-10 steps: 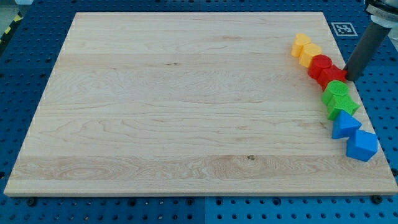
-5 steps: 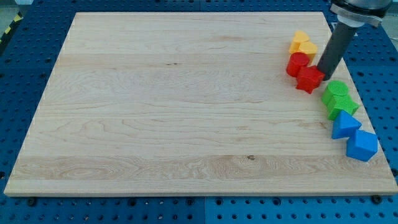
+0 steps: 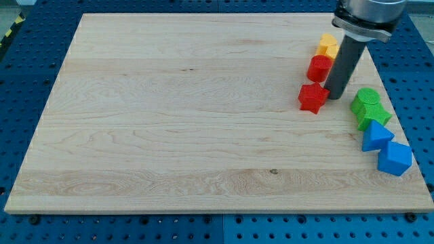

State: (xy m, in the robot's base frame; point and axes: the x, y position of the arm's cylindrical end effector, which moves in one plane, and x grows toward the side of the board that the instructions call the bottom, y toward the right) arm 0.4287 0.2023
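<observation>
My tip (image 3: 332,99) rests on the wooden board (image 3: 169,115) at the view's right, touching the right side of a red star-shaped block (image 3: 312,97). A second red block (image 3: 319,68), roughly cylindrical, stands just above it, to the left of the rod. Two orange-yellow blocks (image 3: 329,45) sit further up, partly hidden by the rod. To the right of the tip lie two green blocks (image 3: 369,107). Below those are a blue triangular block (image 3: 375,136) and a blue cube-like block (image 3: 395,158).
The board lies on a blue perforated table (image 3: 34,41). A white fiducial marker sits near the board's top right corner, mostly hidden by the arm. The green and blue blocks are close to the board's right edge.
The tip has slid left and slightly down, pushing the two red blocks out of the column. The red star has moved furthest left; the green and blue blocks stayed put, and the orange blocks shifted slightly up and left.
</observation>
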